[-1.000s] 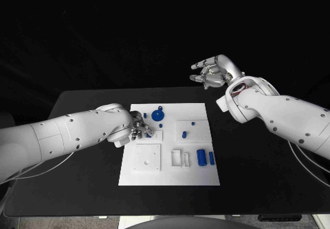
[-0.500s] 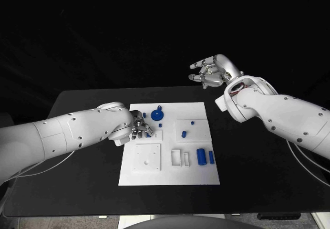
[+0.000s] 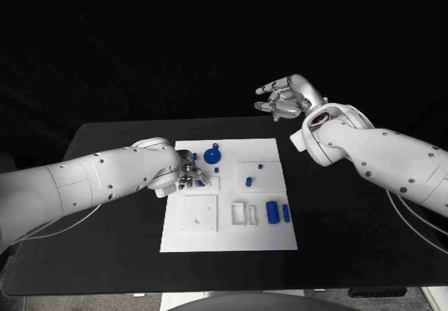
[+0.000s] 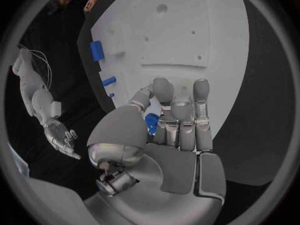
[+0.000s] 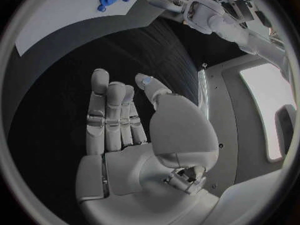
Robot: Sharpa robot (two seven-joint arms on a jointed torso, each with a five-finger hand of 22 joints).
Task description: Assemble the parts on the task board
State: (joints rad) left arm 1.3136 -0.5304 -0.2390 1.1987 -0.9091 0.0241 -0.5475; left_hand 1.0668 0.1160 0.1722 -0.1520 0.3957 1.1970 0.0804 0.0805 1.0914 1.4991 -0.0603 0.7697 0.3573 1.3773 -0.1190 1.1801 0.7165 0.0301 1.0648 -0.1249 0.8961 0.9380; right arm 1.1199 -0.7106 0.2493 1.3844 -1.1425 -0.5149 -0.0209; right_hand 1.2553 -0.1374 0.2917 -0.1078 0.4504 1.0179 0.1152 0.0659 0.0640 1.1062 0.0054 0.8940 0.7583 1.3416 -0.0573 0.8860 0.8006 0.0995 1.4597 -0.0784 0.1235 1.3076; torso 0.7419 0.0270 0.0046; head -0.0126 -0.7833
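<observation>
Task board [image 3: 234, 220]: white, matt, looked like smooth plastic. Parts, e.g. the round blue disc [image 3: 213, 156] and the blue cylinder [image 3: 272, 212]: plain blue with a dull sheen, plastic by appearance. Table [image 3: 355, 220]: black, matt, no visible texture. Left hand [image 4: 169, 130] and right hand [image 5: 134, 135]: silver metal-like finish, satin, with glossy highlights on the rounded thumb housings. Arm shells [image 3: 84, 184]: smooth white plastic, slightly glossy.

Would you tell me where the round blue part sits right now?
In the head view, the round blue part sits at the board's far edge, just beyond the left hand.
</observation>
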